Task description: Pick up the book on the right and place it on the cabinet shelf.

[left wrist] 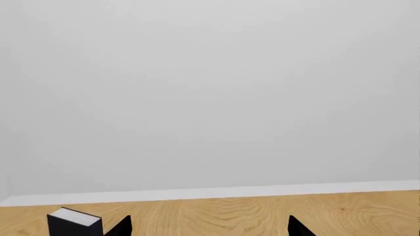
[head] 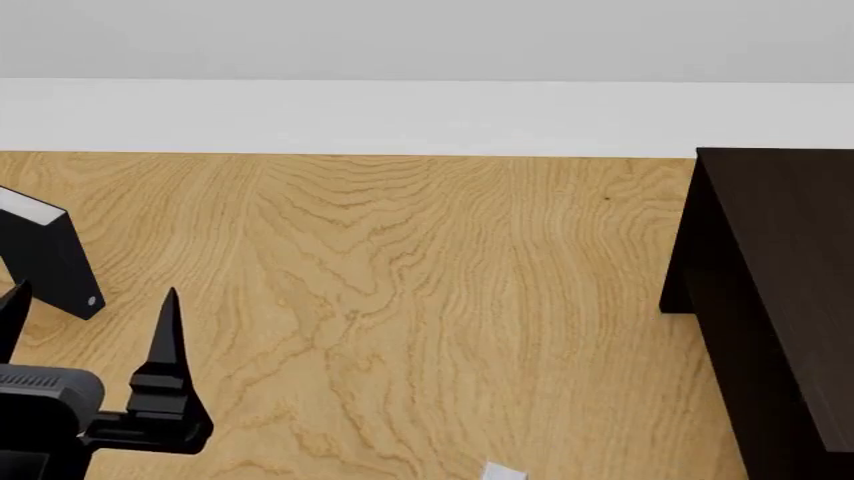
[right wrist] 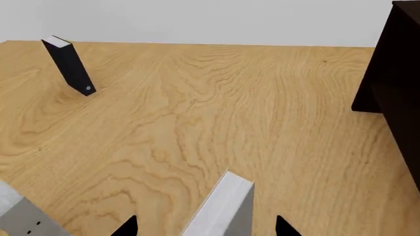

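The book, light grey with white page edges, stands on the wooden floor between the jaws of my right gripper. That gripper is open, and its dark tips sit wide of the book on both sides. The book's spine is hidden; only a white corner of the book shows in the head view. The very dark cabinet shelf lies at the right and reappears as the cabinet in the right wrist view. My left gripper is open and empty, seen again as the left gripper over bare floor.
A black book stands upright far left, close to my left gripper, also visible as the black book and the black book. Another grey book with two dark dots stands left of the right gripper. A white baseboard runs behind.
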Tool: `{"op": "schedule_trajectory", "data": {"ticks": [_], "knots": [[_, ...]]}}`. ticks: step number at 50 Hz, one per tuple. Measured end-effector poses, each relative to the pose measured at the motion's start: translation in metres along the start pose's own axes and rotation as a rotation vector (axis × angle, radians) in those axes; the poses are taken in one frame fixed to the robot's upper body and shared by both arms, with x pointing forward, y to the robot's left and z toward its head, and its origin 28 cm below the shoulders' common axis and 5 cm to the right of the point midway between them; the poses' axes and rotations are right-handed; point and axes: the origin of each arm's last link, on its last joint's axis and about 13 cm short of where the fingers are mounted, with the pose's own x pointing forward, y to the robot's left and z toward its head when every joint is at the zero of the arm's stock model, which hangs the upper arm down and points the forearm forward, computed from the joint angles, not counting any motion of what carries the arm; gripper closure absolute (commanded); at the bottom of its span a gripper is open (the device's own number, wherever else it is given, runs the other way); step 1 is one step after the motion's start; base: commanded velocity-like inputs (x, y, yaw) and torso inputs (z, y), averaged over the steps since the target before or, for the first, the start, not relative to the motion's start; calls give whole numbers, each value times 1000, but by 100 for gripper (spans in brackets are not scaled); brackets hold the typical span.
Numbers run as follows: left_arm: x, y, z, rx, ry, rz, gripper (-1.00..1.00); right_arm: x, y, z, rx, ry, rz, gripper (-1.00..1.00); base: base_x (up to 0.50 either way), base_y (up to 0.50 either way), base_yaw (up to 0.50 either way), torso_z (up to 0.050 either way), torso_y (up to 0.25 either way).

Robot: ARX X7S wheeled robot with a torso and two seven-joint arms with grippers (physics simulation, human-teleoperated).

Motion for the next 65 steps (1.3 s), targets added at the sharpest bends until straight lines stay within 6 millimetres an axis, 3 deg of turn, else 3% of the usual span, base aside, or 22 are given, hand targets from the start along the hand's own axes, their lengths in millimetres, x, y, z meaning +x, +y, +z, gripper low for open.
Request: {"op": "schedule_trajectory", "data": {"ticks": [18,65], "knots": [[0,-1,1,-2,-5,-8,-100,-4,3,-14,23,39,12,-100,0,0,0,0,0],[1,-2,1,-7,-6,-19,-100,16,5,-37,36,145,59,-100,0,0,0,0,0]]}}
